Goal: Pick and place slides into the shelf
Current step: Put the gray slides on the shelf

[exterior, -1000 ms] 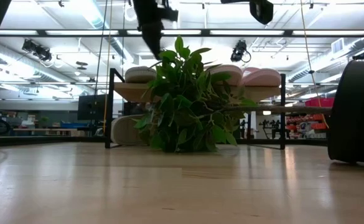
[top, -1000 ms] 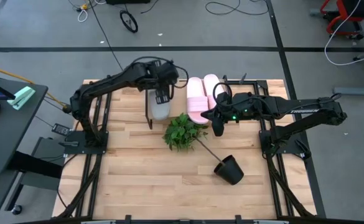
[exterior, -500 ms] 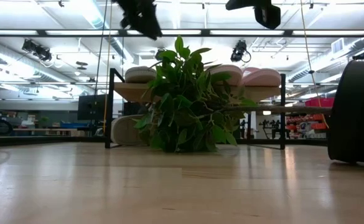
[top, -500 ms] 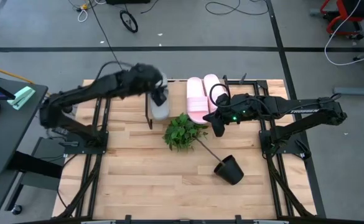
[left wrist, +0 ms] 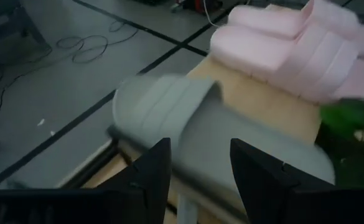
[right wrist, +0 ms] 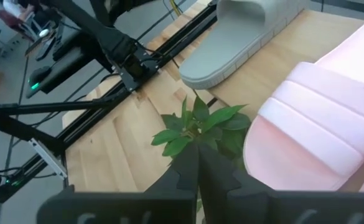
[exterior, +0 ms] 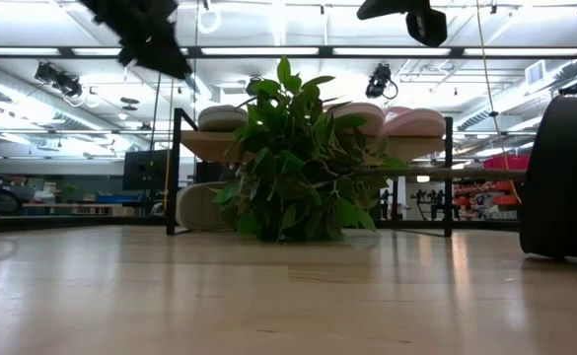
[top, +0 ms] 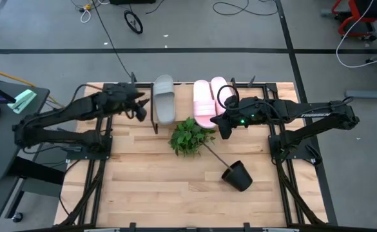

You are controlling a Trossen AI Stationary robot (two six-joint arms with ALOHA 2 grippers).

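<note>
On the shelf [top: 183, 96] top, grey slide [top: 164, 106] overhangs the front edge & may tip off; left gripper [top: 140, 109] fingers apart, empty, right gripper [top: 225, 132] pinched together nr plant [top: 188, 135], probably empty.

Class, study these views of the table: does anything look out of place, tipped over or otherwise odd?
Yes. The black plastic pot lies tipped on its side on the wooden tabletop. The green leafy plant lies in front of the wooden-topped metal shelf, its thin stem reaching into the pot's mouth.
</note>
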